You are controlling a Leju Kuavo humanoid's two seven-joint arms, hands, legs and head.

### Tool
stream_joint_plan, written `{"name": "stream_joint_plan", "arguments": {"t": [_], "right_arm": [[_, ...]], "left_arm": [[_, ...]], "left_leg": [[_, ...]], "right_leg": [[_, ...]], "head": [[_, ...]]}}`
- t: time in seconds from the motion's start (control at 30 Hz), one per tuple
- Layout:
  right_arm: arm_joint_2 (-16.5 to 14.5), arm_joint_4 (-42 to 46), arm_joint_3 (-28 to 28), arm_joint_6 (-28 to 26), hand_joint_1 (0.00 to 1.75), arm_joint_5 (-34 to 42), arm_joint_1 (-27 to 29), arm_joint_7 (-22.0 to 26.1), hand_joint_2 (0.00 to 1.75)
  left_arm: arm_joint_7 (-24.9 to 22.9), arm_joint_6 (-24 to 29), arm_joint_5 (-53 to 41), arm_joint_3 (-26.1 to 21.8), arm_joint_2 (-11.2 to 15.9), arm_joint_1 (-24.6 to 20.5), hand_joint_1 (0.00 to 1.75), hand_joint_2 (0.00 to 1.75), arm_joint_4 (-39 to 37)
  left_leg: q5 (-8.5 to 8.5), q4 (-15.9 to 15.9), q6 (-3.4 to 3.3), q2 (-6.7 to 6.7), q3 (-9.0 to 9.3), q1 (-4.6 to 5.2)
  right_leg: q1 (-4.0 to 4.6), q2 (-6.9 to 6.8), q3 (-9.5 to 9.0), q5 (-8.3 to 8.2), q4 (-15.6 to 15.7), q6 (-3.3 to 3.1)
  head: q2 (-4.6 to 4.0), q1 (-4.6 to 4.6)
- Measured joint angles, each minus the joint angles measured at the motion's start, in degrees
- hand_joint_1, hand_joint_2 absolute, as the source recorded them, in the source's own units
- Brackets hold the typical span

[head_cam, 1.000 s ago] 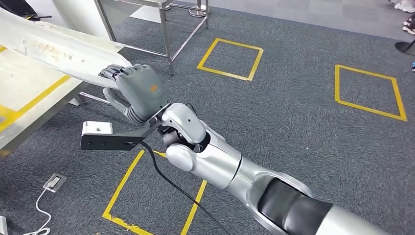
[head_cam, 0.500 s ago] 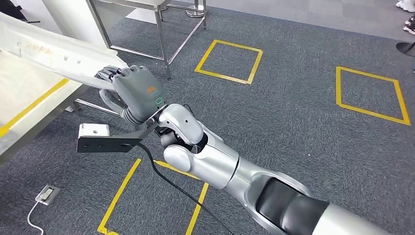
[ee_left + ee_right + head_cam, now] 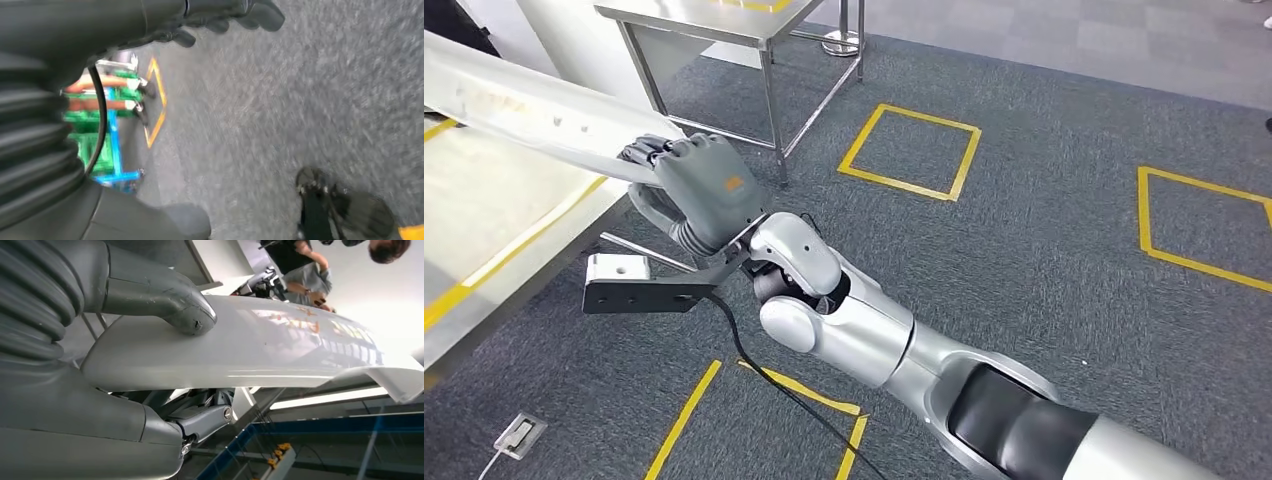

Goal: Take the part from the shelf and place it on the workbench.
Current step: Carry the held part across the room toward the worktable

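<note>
A long white panel part [image 3: 534,110] runs from the upper left edge of the head view down to my right hand [image 3: 699,185], which grips its near end, fingers wrapped over the top. In the right wrist view the thumb [image 3: 155,297] presses on the glossy white part [image 3: 260,350]. The part hangs above the pale workbench [image 3: 484,220] with yellow tape lines at the left. My left hand [image 3: 150,20] hangs over grey carpet, fingers and thumb apart, holding nothing.
A steel table [image 3: 714,20] stands at the back, its legs [image 3: 774,120] close beyond my right hand. Yellow tape squares [image 3: 914,150] mark the carpet. A floor socket [image 3: 521,432] lies at the lower left. A person [image 3: 305,270] stands beyond the part, near a blue shelf frame [image 3: 300,427].
The whole picture has shifted, so the camera has moved: floor squares and steel table sit further right and lower. My right hand keeps its grip on the white part.
</note>
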State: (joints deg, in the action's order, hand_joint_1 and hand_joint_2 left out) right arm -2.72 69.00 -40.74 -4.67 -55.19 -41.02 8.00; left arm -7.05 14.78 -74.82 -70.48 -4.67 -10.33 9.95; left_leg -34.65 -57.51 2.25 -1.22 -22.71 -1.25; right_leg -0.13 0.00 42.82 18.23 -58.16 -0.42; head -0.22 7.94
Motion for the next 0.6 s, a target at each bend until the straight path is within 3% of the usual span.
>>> {"name": "stream_joint_plan", "arguments": {"t": [0.07,0.13,0.17,0.23,0.27,0.3,0.33,0.37,0.43,0.47,0.5,0.6], "right_arm": [[-0.04,0.3,0.11,-0.02,1.75,0.01,-0.02,-0.09,1.75],[-0.14,0.48,0.14,0.0,1.75,-0.01,0.03,-0.04,1.75],[-0.14,0.48,0.14,0.02,1.75,-0.01,0.09,-0.04,1.75],[-0.15,0.48,0.14,0.07,1.75,-0.04,0.27,-0.07,1.75],[-0.15,0.48,0.14,0.08,1.75,-0.05,0.35,-0.09,1.75],[-0.15,0.48,0.15,0.12,1.75,-0.09,0.41,-0.09,1.75],[-0.15,0.48,0.15,0.16,1.75,-0.12,0.47,-0.08,1.75],[-0.14,0.48,0.15,0.22,1.75,-0.16,0.56,-0.07,1.75],[-0.08,0.44,0.12,0.39,1.75,-0.33,0.86,0.04,1.75],[-0.04,0.44,0.11,0.52,1.75,-0.4,1.0,0.09,1.75],[-0.01,0.46,0.14,0.64,1.75,-0.47,1.04,0.16,1.75],[0.03,0.88,0.3,0.8,1.75,-0.51,0.76,0.53,1.75]], "left_arm": [[-0.02,0.0,-0.1,0.0,0.05,-0.04,0.0,1.75,0.01],[-0.03,0.0,-0.13,0.01,0.04,-0.15,0.0,1.75,-0.01],[-0.04,0.0,-0.13,0.01,0.03,-0.18,0.0,1.75,-0.03],[-0.14,0.0,-0.13,0.01,0.04,-0.11,0.0,1.75,-0.03],[-0.15,0.0,-0.13,0.01,0.05,-0.04,0.0,1.75,-0.03],[-0.1,0.0,-0.13,0.01,0.05,0.03,0.0,1.75,-0.03],[0.01,0.0,-0.13,0.01,0.05,0.08,0.0,1.75,-0.04],[0.15,0.0,-0.12,0.02,0.04,0.17,0.0,1.75,-0.04],[0.33,-0.01,-0.07,0.02,0.07,0.44,0.0,1.75,-0.07],[0.36,-0.02,-0.05,0.01,0.08,0.5,0.0,1.75,-0.08],[0.39,-0.03,-0.03,0.01,0.1,0.45,0.0,1.75,-0.09],[0.61,-0.04,-0.04,0.02,0.13,-0.22,0.0,1.75,-0.04]], "left_leg": [[2.85,-4.43,0.66,0.11,-1.0,-0.05],[5.22,-11.92,0.72,0.42,-5.78,-0.13],[4.58,-14.97,0.67,0.61,-8.56,-0.11],[-1.06,-16.93,0.77,0.7,-13.02,0.05],[-4.31,-16.24,0.81,0.71,-14.56,0.13],[-6.41,-14.69,0.79,0.73,-15.68,0.17],[-6.12,-12.31,0.58,0.75,-16.48,0.2],[-2.62,-9.17,0.22,0.79,-17.09,0.22],[8.84,-3.51,-0.58,0.86,-17.81,0.51],[12.96,-2.23,-0.88,0.82,-17.92,0.73],[14.64,-1.99,-1.12,0.73,-17.92,0.96],[13.55,-2.19,-2.16,0.25,-17.17,0.92]], "right_leg": [[-0.03,0.3,-1.95,1.36,0.19,-1.03],[0.05,0.34,-4.63,3.23,0.26,-1.92],[0.14,0.32,-6.02,4.44,0.3,-2.27],[0.35,0.46,-8.55,6.35,0.28,-2.64],[0.43,0.58,-9.82,7.34,0.26,-2.71],[0.51,0.71,-11.13,8.35,0.25,-2.75],[0.6,0.82,-12.47,9.48,0.23,-2.75],[0.7,0.87,-13.68,10.64,0.22,-2.69],[0.98,1.05,-15.44,12.92,-0.33,-2.3],[1.04,1.18,-15.83,13.96,-0.63,-1.95],[1.03,1.27,-16.1,14.81,-0.87,-1.54],[0.69,1.02,-16.25,16.81,-1.88,-0.42]], "head": [[0.0,-0.05],[0.0,-0.31],[-0.01,-0.46],[0.0,-0.54],[0.0,-0.53],[0.01,-0.55],[0.0,-0.55],[-0.01,-0.59],[-0.02,-0.83],[-0.02,-0.96],[-0.02,-1.04],[0.0,-0.99]]}}
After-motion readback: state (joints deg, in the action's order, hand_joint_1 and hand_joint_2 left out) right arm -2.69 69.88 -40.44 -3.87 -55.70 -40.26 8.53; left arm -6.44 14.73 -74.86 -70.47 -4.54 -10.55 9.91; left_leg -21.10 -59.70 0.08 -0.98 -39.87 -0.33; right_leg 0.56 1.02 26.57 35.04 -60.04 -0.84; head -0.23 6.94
